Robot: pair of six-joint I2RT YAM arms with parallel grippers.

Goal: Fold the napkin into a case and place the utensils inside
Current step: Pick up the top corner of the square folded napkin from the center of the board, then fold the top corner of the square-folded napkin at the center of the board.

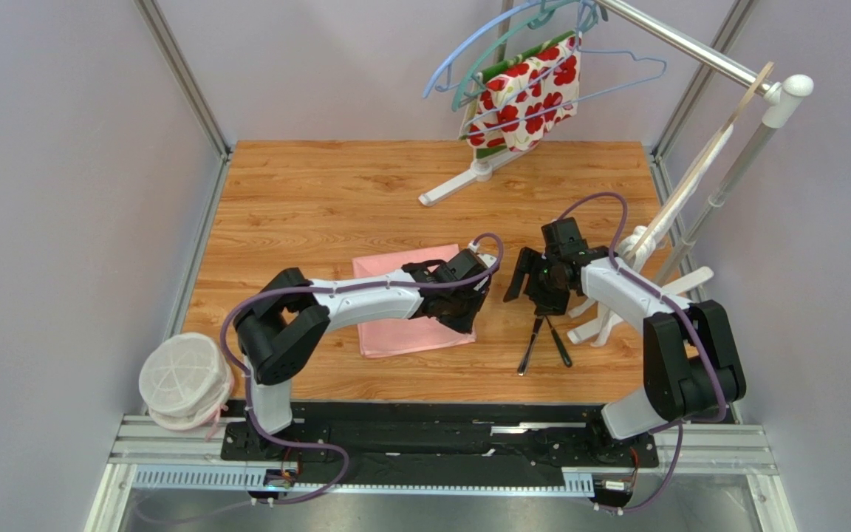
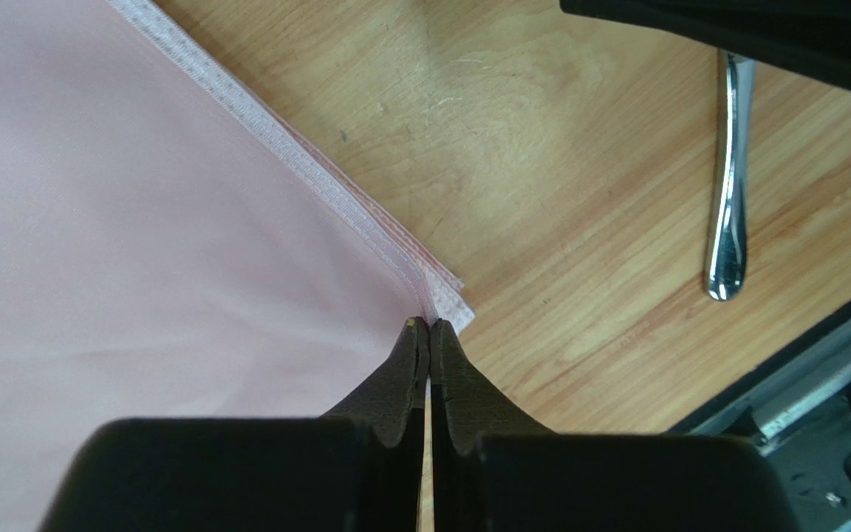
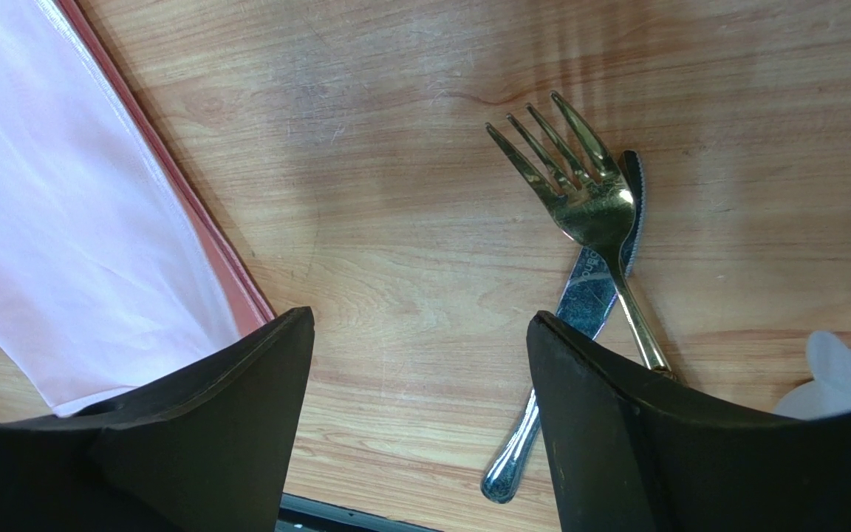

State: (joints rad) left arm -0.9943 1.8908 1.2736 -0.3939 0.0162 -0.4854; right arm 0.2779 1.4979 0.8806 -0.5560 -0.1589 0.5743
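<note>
While the napkin (image 1: 399,336) lies flat on the wooden table (image 1: 319,188) as a light-pink rectangle, a little left of the table's middle and in front of the left arm, its edge shows two hems stacked one on the other in the left wrist view, so the cloth is doubled over. The left gripper (image 2: 428,327) is down at the napkin's near right corner, and its jaws are clamped together with the tips pinching the hem just where that corner ends. The left forearm stretches across the cloth and hides a band through its middle from above. To the right of the napkin, apart from it on bare wood, lie the utensils (image 1: 543,341): the fork (image 3: 591,200) rests crossed over the darker knife (image 3: 588,290), tines pointing away from the table's near edge, their handles spreading towards it. The right gripper (image 3: 419,321) hangs above the far ends of the utensils with its jaws spread wide and nothing between them; it touches neither piece. Farther back, a red-and-white floral cloth (image 1: 530,94) hangs on a rail with some hangers, and a white round object (image 1: 184,377) sits beside the left arm's base.
</note>
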